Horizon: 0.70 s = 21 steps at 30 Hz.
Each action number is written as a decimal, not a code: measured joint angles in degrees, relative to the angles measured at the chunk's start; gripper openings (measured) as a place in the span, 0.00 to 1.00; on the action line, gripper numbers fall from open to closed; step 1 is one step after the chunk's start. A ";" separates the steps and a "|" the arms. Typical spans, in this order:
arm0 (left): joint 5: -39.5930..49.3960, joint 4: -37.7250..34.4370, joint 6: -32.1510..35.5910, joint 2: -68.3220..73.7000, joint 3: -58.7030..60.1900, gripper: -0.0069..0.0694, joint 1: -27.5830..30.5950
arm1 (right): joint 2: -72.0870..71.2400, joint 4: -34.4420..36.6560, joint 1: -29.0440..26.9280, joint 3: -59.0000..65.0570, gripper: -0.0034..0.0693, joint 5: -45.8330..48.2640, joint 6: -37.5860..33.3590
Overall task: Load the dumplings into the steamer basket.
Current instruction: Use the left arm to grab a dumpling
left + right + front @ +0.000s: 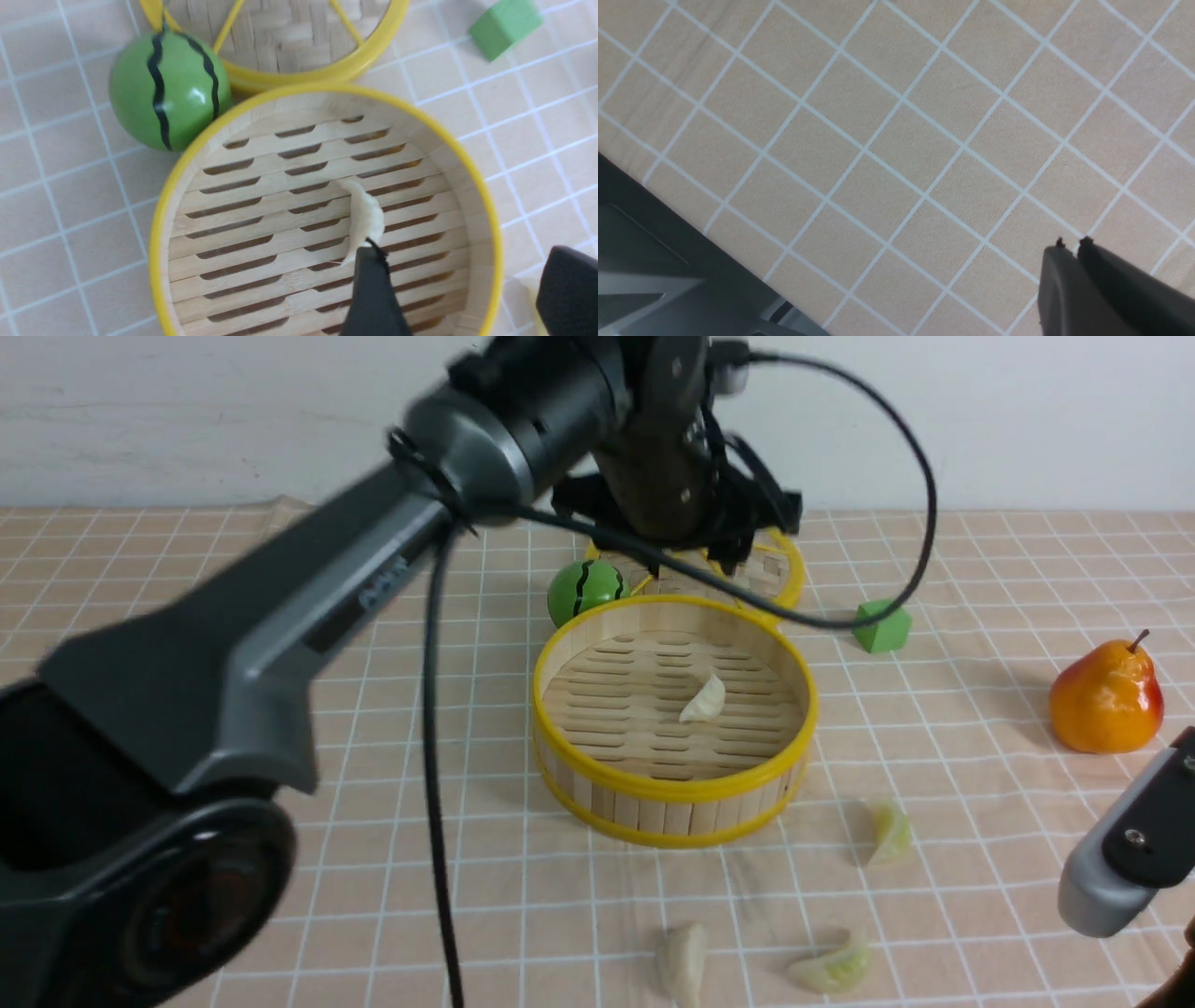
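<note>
Left gripper (465, 249) spread, dumpling (366, 217) well below it, in basket (327, 88); right gripper (1073, 242) pressed together. Likely light, squishy: pinch mid-belly.

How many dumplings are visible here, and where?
4: a cream dumpling inside the steamer basket; on the tablecloth nearer the robot, a green dumpling, a second cream one and a second green one. The arm may hide others.

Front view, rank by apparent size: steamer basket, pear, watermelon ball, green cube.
1. steamer basket
2. pear
3. watermelon ball, partly hidden behind the basket
4. green cube
The pear sits nearer the camera than the ball, so that pair's order holds for apparent size only.
</note>
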 joint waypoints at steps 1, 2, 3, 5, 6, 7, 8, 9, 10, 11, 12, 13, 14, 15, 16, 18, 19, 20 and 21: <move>0.40 -0.28 0.54 -2.36 1.18 0.68 0.00 | -0.17 -0.15 0.00 0.00 0.12 0.00 0.00; 0.65 -0.34 0.67 -2.81 1.46 0.68 0.00 | -0.23 -0.16 0.00 0.00 0.12 0.00 0.00; 1.87 -0.71 1.45 -5.85 3.76 0.68 0.00 | -0.80 -0.55 0.00 0.00 0.12 -0.06 0.00; 4.52 -0.95 2.52 -10.11 9.14 0.68 0.00 | -2.28 -1.40 0.00 0.00 0.12 -0.06 0.02; 5.33 -1.01 2.76 -10.91 10.70 0.68 0.00 | -2.87 -1.82 0.00 0.00 0.12 -0.06 0.18; 5.87 -1.07 3.17 -12.06 13.40 0.68 -0.08 | -3.35 -2.18 0.00 0.00 0.12 -0.06 0.61; 6.32 -1.13 3.38 -12.89 16.14 0.68 -0.22 | -4.30 -3.00 0.00 0.00 0.12 -0.06 1.59; 6.37 -1.13 3.57 -13.42 18.86 0.68 -0.59 | -5.15 -3.98 0.00 0.00 0.12 0.00 2.56; 6.37 -1.13 3.57 -13.54 19.93 0.68 -0.68 | -5.51 -4.16 0.00 0.00 0.12 0.00 2.95; 6.37 -1.13 3.57 -13.78 24.11 0.68 -1.53 | -6.94 -5.66 0.00 0.00 0.13 0.00 4.78; 6.37 -1.13 3.57 -13.82 26.67 0.68 -2.36 | -7.83 -6.46 0.00 0.00 0.13 0.00 5.78; 6.31 -1.25 3.57 -13.77 28.70 0.68 -3.15 | -8.50 -7.36 0.00 0.00 0.13 0.00 7.05; 6.31 -1.25 3.57 -13.76 29.20 0.68 -3.60 | -8.66 -7.68 0.00 0.00 0.13 0.00 7.30; 6.18 -1.39 3.57 -13.72 32.66 0.68 -5.32 | -9.90 -8.95 0.00 0.00 0.13 0.00 8.80; 6.10 -1.58 3.57 -13.72 35.39 0.68 -6.92 | -10.59 -9.82 0.00 0.00 0.13 0.00 9.94; 5.21 -1.86 3.09 -13.72 39.38 0.68 -9.57 | -11.78 -10.52 0.00 0.00 0.13 0.05 11.32; 4.18 -1.98 2.64 -13.72 40.82 0.68 -10.55 | -12.29 -10.79 0.00 0.00 0.14 0.05 11.76; 2.54 -2.23 2.03 -13.72 42.45 0.68 -11.64 | -12.73 -10.99 0.00 0.00 0.14 0.05 11.93; 0.66 -2.43 1.32 -13.72 43.85 0.68 -12.47 | -13.12 -11.14 0.00 0.00 0.14 0.26 12.06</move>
